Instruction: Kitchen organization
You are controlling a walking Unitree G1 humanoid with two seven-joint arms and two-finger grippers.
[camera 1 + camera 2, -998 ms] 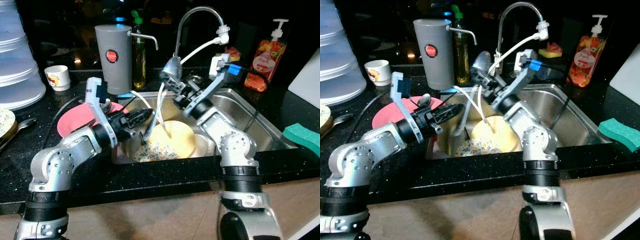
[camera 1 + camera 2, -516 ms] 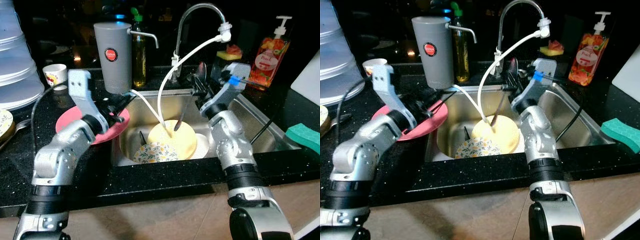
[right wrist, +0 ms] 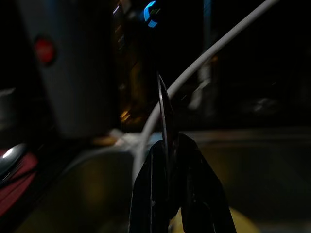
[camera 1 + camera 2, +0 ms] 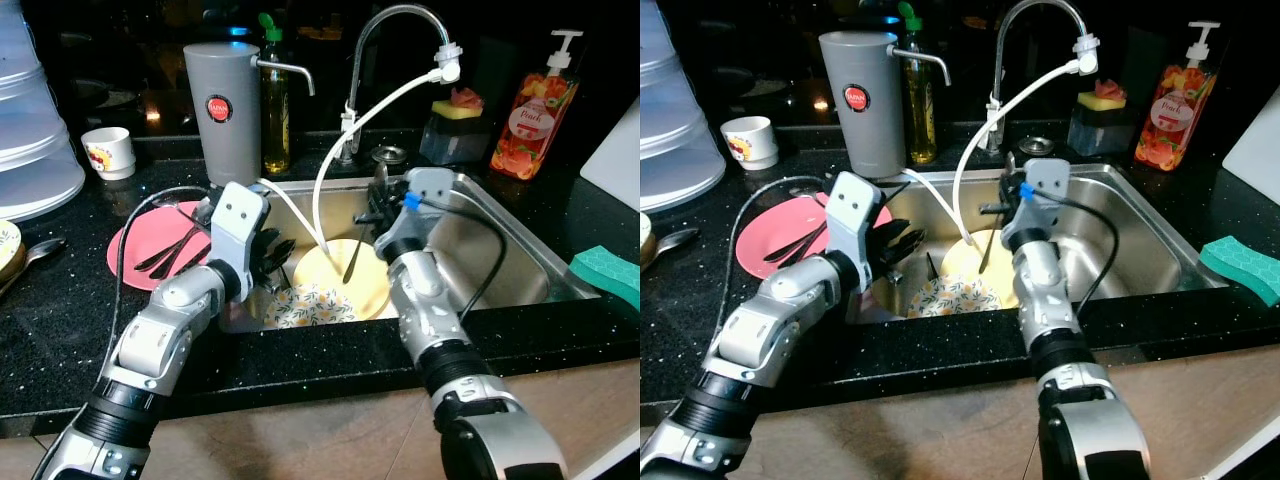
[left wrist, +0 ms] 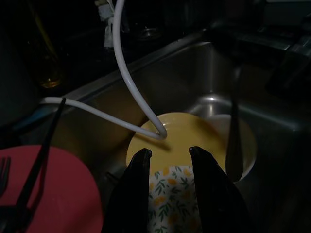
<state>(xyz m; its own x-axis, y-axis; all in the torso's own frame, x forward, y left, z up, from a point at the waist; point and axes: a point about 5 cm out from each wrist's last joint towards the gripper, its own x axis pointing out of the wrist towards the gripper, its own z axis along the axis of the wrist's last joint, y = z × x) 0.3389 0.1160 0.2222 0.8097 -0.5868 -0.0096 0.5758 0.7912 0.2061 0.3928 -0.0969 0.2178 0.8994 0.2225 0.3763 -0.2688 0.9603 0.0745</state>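
My right gripper (image 4: 378, 210) hangs over the middle of the steel sink (image 4: 500, 235), shut on a dark spoon (image 4: 352, 262) that points down at a yellow plate (image 4: 330, 278). Edge-on, the spoon (image 3: 163, 111) sticks out past the right gripper (image 3: 167, 145). A floral plate (image 4: 308, 305) lies in front of the yellow one. My left gripper (image 4: 275, 258) is at the sink's left edge, open, with nothing between its fingers (image 5: 138, 184), just above both plates. A pink plate (image 4: 135, 262) on the counter to the left carries dark cutlery (image 4: 172, 248).
A white hose (image 4: 372, 112) runs from the tap (image 4: 385, 35) into the sink. Along the back stand a grey dispenser (image 4: 224, 110), an oil bottle (image 4: 275, 110), a sponge holder (image 4: 455, 135) and a soap bottle (image 4: 530, 110). A green sponge (image 4: 608, 275) lies right, a cup (image 4: 108, 152) left.
My left gripper has swung from over the pink plate to the sink's left edge. My right gripper has come down from near the tap to over the sink, still gripping the spoon.
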